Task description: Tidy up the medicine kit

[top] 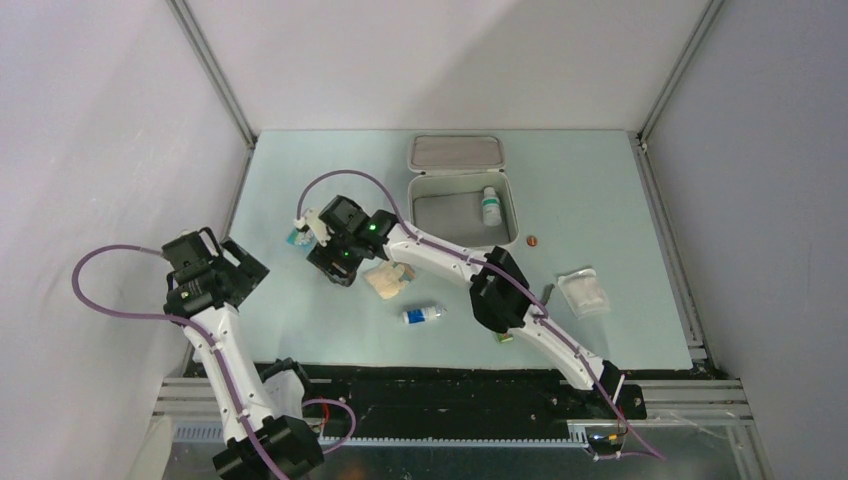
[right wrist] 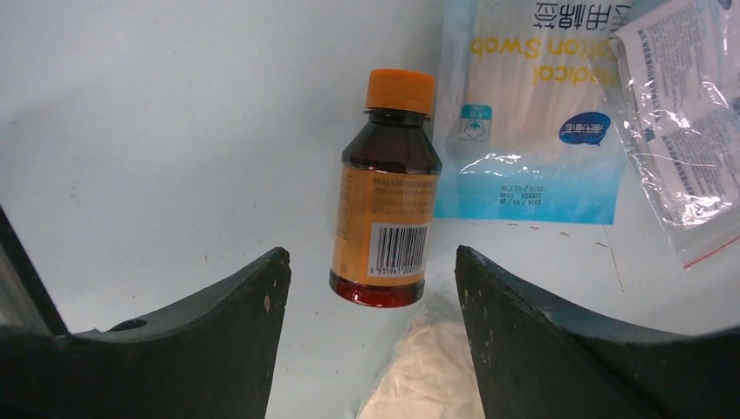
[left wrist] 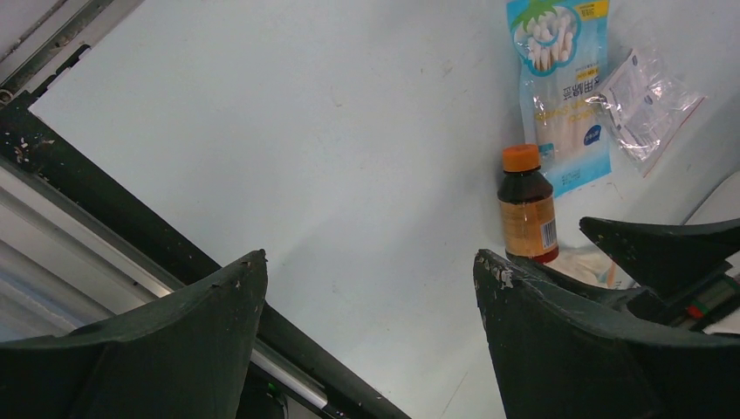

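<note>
The medicine kit (top: 415, 190) lies open at the back of the table, lid flat behind it, with a white green-capped bottle (top: 491, 206) in its grey tray. A brown bottle with an orange cap (right wrist: 387, 214) lies on its side on the table. My right gripper (right wrist: 371, 257) is open, a fingertip on each side of the bottle's base, with a gap both sides. From above, the right gripper (top: 330, 268) hides that bottle. The left wrist view has the same bottle (left wrist: 527, 209) at right. My left gripper (left wrist: 370, 257) is open and empty over bare table at the left (top: 240, 265).
A blue cotton-swab pack (right wrist: 532, 113) and a clear plastic pouch (right wrist: 689, 131) lie just beyond the brown bottle. A beige bagged bundle (top: 388, 280) sits under the right wrist. A small white-and-blue bottle (top: 422, 315), another clear pouch (top: 583, 292) and a small brown disc (top: 532, 240) lie further right.
</note>
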### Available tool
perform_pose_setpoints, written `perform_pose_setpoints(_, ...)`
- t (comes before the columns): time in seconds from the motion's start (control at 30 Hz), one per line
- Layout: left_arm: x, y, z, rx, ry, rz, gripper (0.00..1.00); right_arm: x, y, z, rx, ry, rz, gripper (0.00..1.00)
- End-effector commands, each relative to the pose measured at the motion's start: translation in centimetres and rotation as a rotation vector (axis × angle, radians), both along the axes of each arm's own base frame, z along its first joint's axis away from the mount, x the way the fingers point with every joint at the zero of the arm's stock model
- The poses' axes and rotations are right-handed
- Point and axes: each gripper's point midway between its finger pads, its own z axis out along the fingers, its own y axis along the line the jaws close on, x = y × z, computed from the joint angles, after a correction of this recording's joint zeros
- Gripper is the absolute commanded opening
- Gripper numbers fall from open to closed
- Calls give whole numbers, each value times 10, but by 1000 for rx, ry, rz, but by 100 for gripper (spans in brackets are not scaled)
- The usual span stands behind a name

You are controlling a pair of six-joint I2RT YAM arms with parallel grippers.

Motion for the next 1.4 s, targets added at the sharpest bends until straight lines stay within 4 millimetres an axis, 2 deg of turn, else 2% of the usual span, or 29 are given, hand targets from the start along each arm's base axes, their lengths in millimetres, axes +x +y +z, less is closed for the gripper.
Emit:
perform_pose_setpoints(0.0,2,-2,7,14,-23,-31,92,8,6,-15,-6,-34,-5,72)
perform_pose_setpoints(0.33,2,-1,8,20,-21,-28,92,7,7,-35,-27,-14,-22,64)
perform_pose_setpoints(0.4,2,-1,8,20,-23,-29,92,9,7,-36,-30,-20,-26,59)
perform_pose_setpoints(0.43,2,-1,8,20,-23,-30,92,10,7,-34,-27,-23,-29,52)
perform_pose_setpoints(0.53,2,-2,9,19,-26,-33,92,14,10,-26,-10,-32,-31,44)
perform_pose_setpoints(0.67,3,-3,8,10,-26,-38,92,19,11,2,29,-42,-34,34)
perform_pose_setpoints(0.73,4,-3,6,4,-20,-39,92,22,8,41,82,-59,-40,31)
perform_pose_setpoints(0.77,6,-3,6,-2,-25,-42,92,23,6,48,93,-54,-49,30)
perform_pose_setpoints(0.8,8,-4,4,-10,-26,-46,92,25,4,66,119,-57,-58,29)
perform_pose_setpoints(0.83,12,-6,6,-23,-48,-58,92,29,1,75,138,-43,-88,29)
perform_pose_setpoints(0.87,14,-9,1,-41,-51,-65,92,30,-2,95,170,-45,-101,28)
perform_pose_setpoints(0.9,19,-12,1,-62,-77,-76,92,35,-7,104,189,-33,-129,27)
perform_pose_setpoints(0.93,20,-15,-6,-83,-76,-79,92,40,-12,123,218,-44,-142,26)
perform_pose_setpoints(0.97,25,-18,-8,-102,-98,-89,92,42,-16,131,233,-38,-160,26)
perform_pose_setpoints(1.0,28,-19,-10,-113,-105,-94,91,49,-24,147,260,-33,-195,26)
perform_pose_setpoints(1.1,41,-26,-10,-133,-127,-158,85,70,-51,173,292,-36,-284,25)
perform_pose_setpoints(1.13,45,-27,-9,-119,-126,-186,84,81,-67,183,302,-37,-326,25)
perform_pose_setpoints(1.17,53,-32,-8,-107,-108,-234,84,83,-78,193,311,-43,-343,24)
perform_pose_setpoints(1.2,57,-32,-8,-76,-96,-262,84,96,-93,197,311,-50,-381,24)
perform_pose_setpoints(1.23,68,-43,-5,-68,-84,-328,84,98,-105,203,311,-56,-401,24)
perform_pose_setpoints(1.27,75,-46,-3,-48,-83,-365,85,111,-122,205,302,-71,-447,24)
perform_pose_setpoints(1.33,95,-63,3,-52,-79,-454,85,129,-157,203,267,-94,-548,25)
perform_pose_setpoints(1.37,107,-74,7,-59,-73,-503,85,142,-183,195,224,-118,-631,25)
